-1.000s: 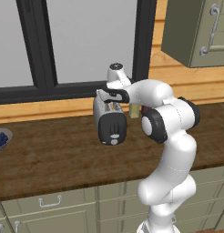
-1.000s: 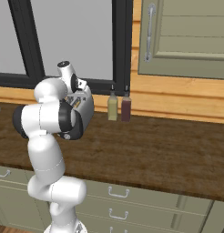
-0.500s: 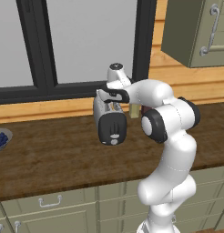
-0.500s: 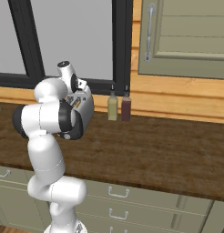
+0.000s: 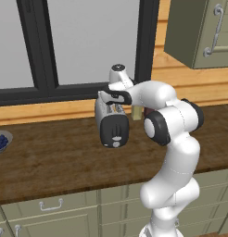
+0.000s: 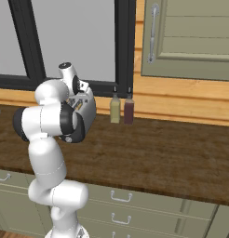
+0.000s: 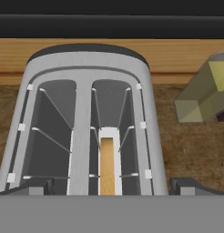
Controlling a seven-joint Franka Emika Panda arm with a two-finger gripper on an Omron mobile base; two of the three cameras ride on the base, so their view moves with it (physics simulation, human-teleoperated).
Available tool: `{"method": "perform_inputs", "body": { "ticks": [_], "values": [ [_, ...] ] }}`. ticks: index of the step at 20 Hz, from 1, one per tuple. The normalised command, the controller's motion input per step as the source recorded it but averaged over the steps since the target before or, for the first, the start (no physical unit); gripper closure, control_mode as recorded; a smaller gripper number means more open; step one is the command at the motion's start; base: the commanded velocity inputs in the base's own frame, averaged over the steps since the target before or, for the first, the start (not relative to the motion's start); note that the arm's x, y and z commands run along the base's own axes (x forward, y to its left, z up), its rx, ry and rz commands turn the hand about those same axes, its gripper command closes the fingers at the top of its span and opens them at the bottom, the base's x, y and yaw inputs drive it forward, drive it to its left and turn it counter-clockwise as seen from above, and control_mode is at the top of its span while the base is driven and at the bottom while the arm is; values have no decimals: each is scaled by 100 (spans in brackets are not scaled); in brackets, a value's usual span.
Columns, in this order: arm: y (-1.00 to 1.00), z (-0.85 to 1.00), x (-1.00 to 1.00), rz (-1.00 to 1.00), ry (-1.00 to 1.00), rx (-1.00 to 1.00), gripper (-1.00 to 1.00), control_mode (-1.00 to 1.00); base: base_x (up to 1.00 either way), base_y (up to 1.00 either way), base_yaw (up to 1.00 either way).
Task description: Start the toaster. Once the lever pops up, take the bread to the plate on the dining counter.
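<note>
Silver and black, the toaster (image 5: 111, 123) sits on the dark wood-grain counter (image 5: 55, 159) right below the window, its rounded black end panel with slider and knob facing out toward the base, and from the hand view we're looking straight down into the toaster (image 7: 86, 132) and its two slots. Down in the right-hand slot there's the bread (image 7: 107, 166), a thin tan slice standing on edge between the wire guides, while the left slot shows just wires and grey walls. The claw (image 7: 112, 185) hangs directly over the toaster top, released, its two dark fingertips (image 7: 34, 186) spread wide at either side of the body, gripping nothing. From the left base view the white arm bends over from the lower right, the hand parked above the toaster; from the right base view the toaster (image 6: 86, 108) peeks out just behind the arm's elbow. Just beside it, toward the wall, stand two small bottles: an olive-yellow bottle (image 6: 115, 108) and a dark red bottle (image 6: 129, 109), close together against the orange wood backsplash. Far off at the left edge of the counter, a grey bowl (image 5: 1, 141) of blue berries.
</note>
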Motion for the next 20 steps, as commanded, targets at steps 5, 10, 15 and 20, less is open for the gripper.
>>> {"method": "perform_inputs", "body": {
  "ticks": [5,10,15,20],
  "values": [
    [0,0,0,0,0,0,-100,-100,0,0,0],
    [0,0,0,0,0,0,-100,-100,0,0,0],
    [0,0,0,0,0,0,-100,-100,0,0,0],
    [0,0,0,0,0,0,-100,-100,0,0,0]
  ]
}}
